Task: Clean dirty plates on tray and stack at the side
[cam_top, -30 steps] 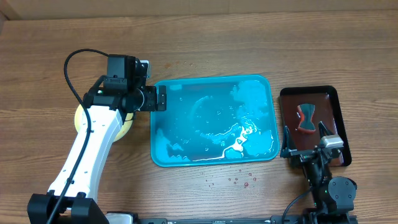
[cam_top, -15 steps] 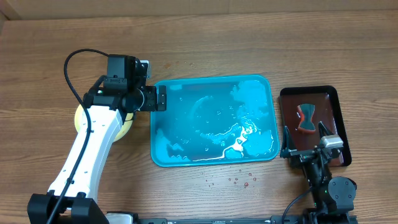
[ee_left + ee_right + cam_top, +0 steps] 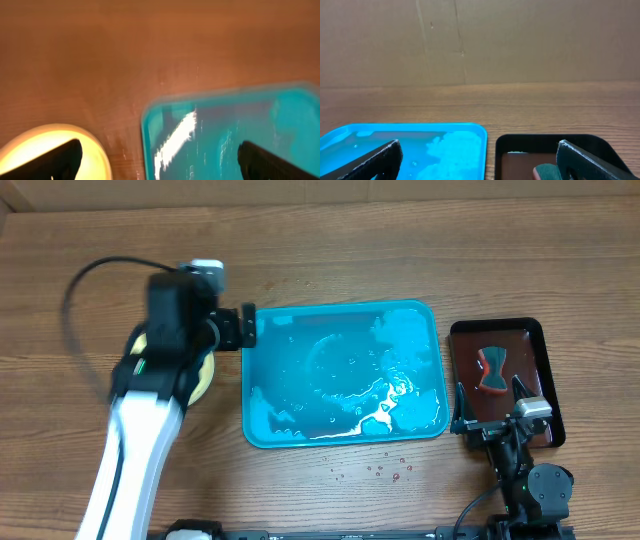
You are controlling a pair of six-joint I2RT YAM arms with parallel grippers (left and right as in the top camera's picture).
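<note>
One pale yellow round plastic plate (image 3: 203, 378) shows on the tabletop (image 3: 330, 240), just beside the left short side of the tray and mostly covered by the left arm (image 3: 150, 420). Whether other plates lie under it cannot be told. In the left wrist view its edge is a bright yellow arc at the lower left.

Large turquoise-blue rectangular plastic tray (image 3: 343, 308), rounded corners, raised rim: mid-tabletop, long side left to right. Inside is wet, with pooled water and white glare near the lower right.

Left tool (image 3: 246, 327): at the tray's upper left corner, between plate and tray. Fingers (image 3: 60, 157) spread wide, nothing between them; one sits above the plate, the other above the tray. Arm and wrist view are both blurred.

Small red droplets (image 3: 385, 470) on the tabletop just below the tray's near rim.

Smaller dark brown-black rectangular tray (image 3: 495, 323): to the right of the turquoise one, near but apart. A red and dark teal sponge (image 3: 492, 370), pinched at the waist, lies in it.

Right tool (image 3: 490, 400): above the dark tray's near half, jaws wide apart, empty.

Brown cardboard wall (image 3: 470, 40) behind the tabletop.
</note>
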